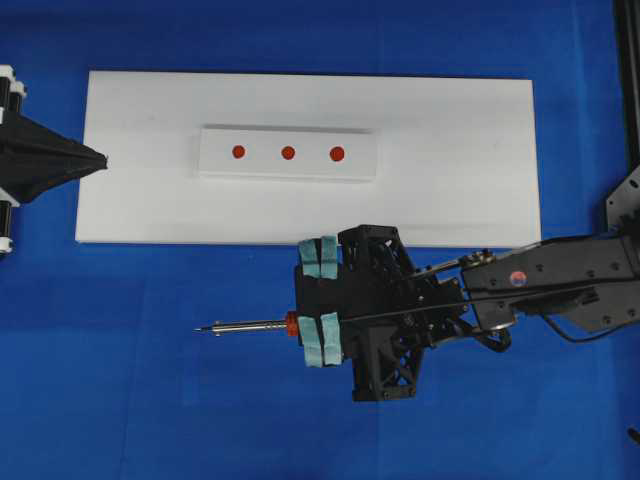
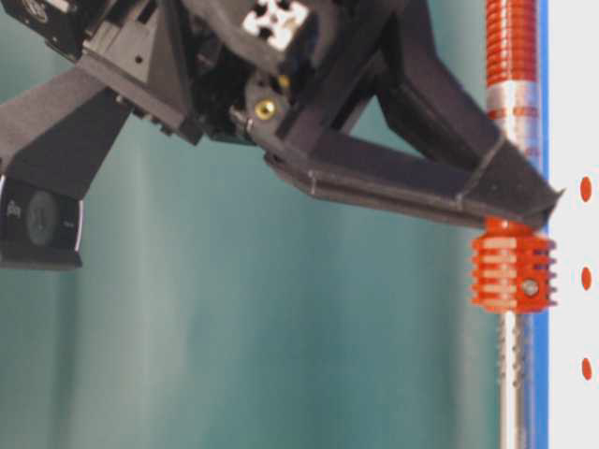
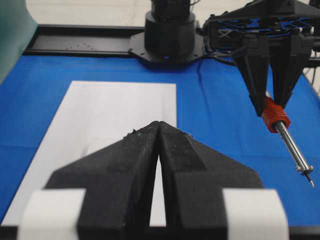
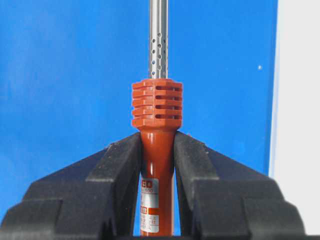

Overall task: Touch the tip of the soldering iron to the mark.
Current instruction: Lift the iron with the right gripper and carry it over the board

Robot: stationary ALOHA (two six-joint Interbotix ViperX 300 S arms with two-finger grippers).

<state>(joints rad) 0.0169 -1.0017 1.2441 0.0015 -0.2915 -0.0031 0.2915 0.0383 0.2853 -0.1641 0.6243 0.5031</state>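
the iron (image 1: 250,326) is held tilted over the blue cloth (image 1: 120,400), on the near side of the white board (image 1: 450,150) and apart from it. its silver shaft points left in the overhead view, with the tip (image 1: 200,329) out over bare cloth, well left of the gripper. the orange ribbed collar (image 4: 157,104) sits just ahead of the fingertips, and the perforated shaft (image 4: 158,40) runs on from it. the left wrist view shows the iron tilted, tip lowest, hanging clear above the cloth.

the right gripper (image 1: 320,301) is clamped on the iron's orange handle (image 4: 156,165), one black finger (image 4: 117,172) pressed to each side just behind the collar. a white label on the handle shows between the fingers. teal pads (image 1: 321,257) cover the fingers' outer faces in the overhead view. a black cord (image 1: 440,300) runs right from the gripper along the right arm (image 1: 560,280).

the board lies flat on the cloth, long side left to right. on it, near the middle, sits a smaller white strip (image 1: 288,170) with three red marks (image 1: 288,153) in a row. the iron's tip is nearer than the strip and a little left of its left end, touching none of the marks.

the left gripper (image 1: 98,158) rests at the board's left edge, its tips over the white surface. its black fingers (image 3: 135,160) are closed, meeting at the tips, with nothing between them.
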